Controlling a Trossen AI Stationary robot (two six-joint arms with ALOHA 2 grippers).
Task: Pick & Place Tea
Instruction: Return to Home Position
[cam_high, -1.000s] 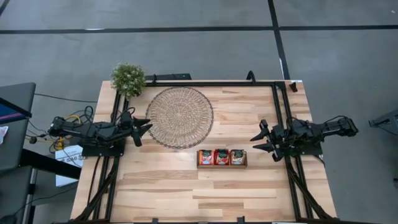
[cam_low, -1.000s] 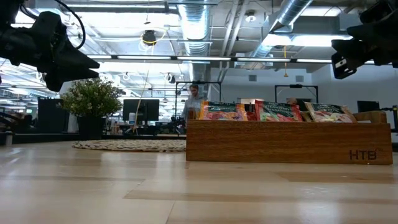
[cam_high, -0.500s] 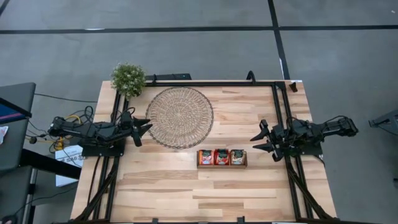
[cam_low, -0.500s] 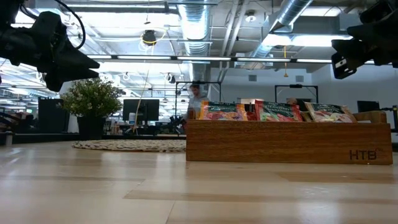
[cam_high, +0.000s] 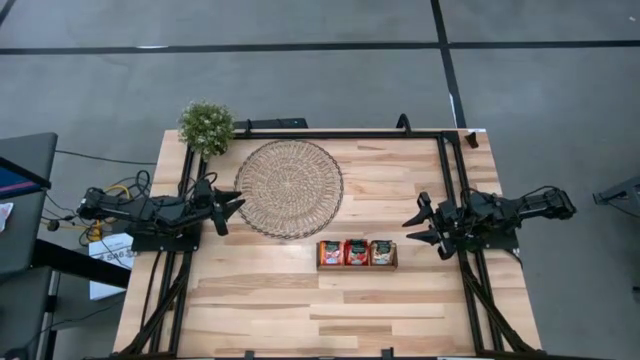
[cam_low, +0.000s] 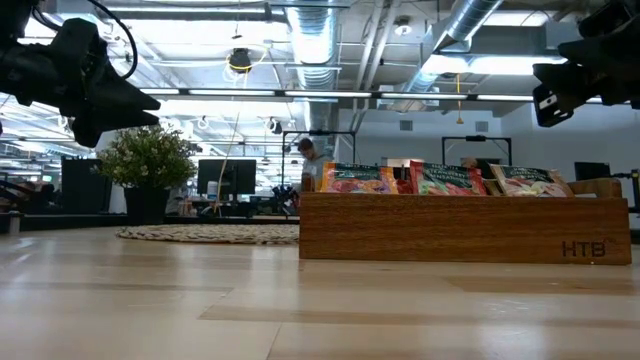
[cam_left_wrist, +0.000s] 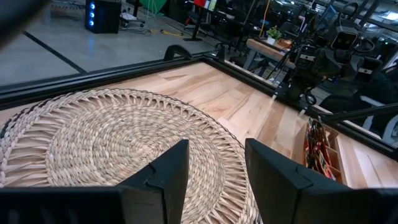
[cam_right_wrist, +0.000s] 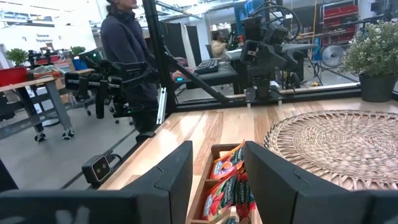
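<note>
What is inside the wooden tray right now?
The wooden tray holds tea sachets standing on edge in all three compartments: red in the left and middle, paler ones in the right. Packed together, they hide the tray's floor and their exact count.

Your two arms are matte black, built of blocky jointed segments. On the left arm (cam_high: 150, 210), yellow cables (cam_high: 118, 189) loop at the end farthest from its fingers (cam_left_wrist: 166, 177), which are flat, dark, sharp-cornered plates; the right arm (cam_high: 500, 213) looks alike.
</note>
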